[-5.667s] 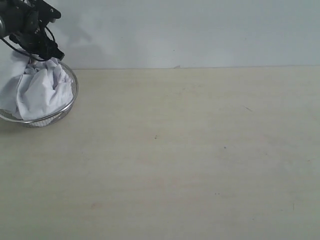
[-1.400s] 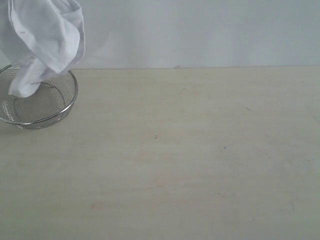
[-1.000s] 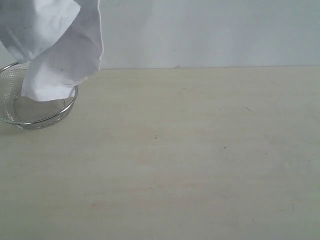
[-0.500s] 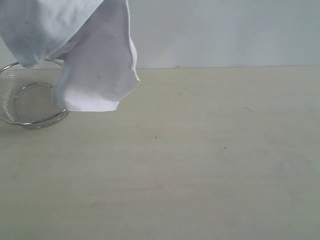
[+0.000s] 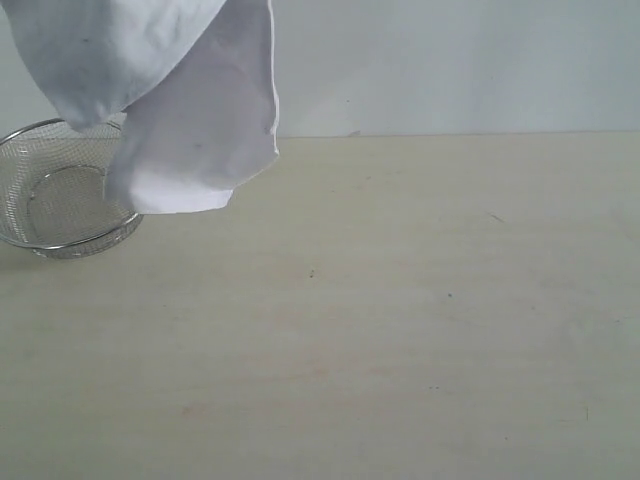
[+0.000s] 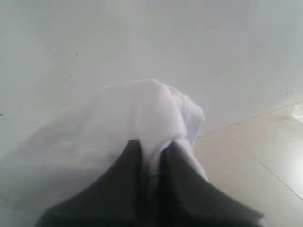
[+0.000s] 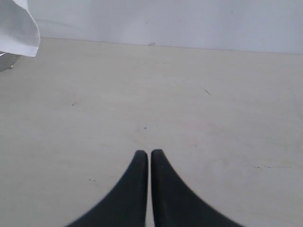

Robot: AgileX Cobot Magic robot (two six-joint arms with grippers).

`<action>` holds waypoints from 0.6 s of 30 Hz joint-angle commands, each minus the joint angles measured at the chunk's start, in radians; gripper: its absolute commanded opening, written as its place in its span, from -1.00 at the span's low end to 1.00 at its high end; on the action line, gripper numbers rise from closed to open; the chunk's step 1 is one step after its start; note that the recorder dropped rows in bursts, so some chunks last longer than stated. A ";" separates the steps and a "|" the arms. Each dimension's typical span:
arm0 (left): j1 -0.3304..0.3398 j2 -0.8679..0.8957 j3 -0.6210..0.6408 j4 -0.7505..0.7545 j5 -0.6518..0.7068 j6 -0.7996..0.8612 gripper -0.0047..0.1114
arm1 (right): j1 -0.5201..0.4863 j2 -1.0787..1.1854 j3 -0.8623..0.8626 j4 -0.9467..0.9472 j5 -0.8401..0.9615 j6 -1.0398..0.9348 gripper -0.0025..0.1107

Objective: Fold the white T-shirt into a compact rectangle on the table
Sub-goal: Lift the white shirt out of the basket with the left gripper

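Hanging in mid-air at the left of the exterior view: the white T-shirt [image 5: 190, 120], bunched, with its upper part running out of the top of the frame. The lowest hem hangs clear of the tabletop [image 5: 400, 330], above the right rim of a round wire-mesh basket [image 5: 50, 215] and the strip of tabletop just beside it. Cannot tell whether the hem brushes the rim. Every face of the cloth in view is plain white, with soft creases and a stitched edge down its right side.

Left pincer [image 6: 151, 146]: dark fingers drawn narrow with a fold of the T-shirt clamped between them. The cloth bulges past the tips and drapes down both sides.

Right pincer [image 7: 149, 153]: the two dark fingers pressed tip to tip with nothing between them, over bare tabletop and well apart from the T-shirt. Its wrist view catches one hanging corner of the shirt at the far edge, with a sliver of mesh next to it.

Basket stands on the tabletop near the back edge, its mesh bottom visible. Tabletop is pale beige wood grain with a few small dark specks. A plain pale wall stands behind.
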 commanded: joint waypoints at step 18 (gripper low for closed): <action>-0.004 0.024 0.001 0.059 0.017 -0.066 -0.84 | 0.004 -0.004 0.000 0.283 -0.093 0.154 -0.96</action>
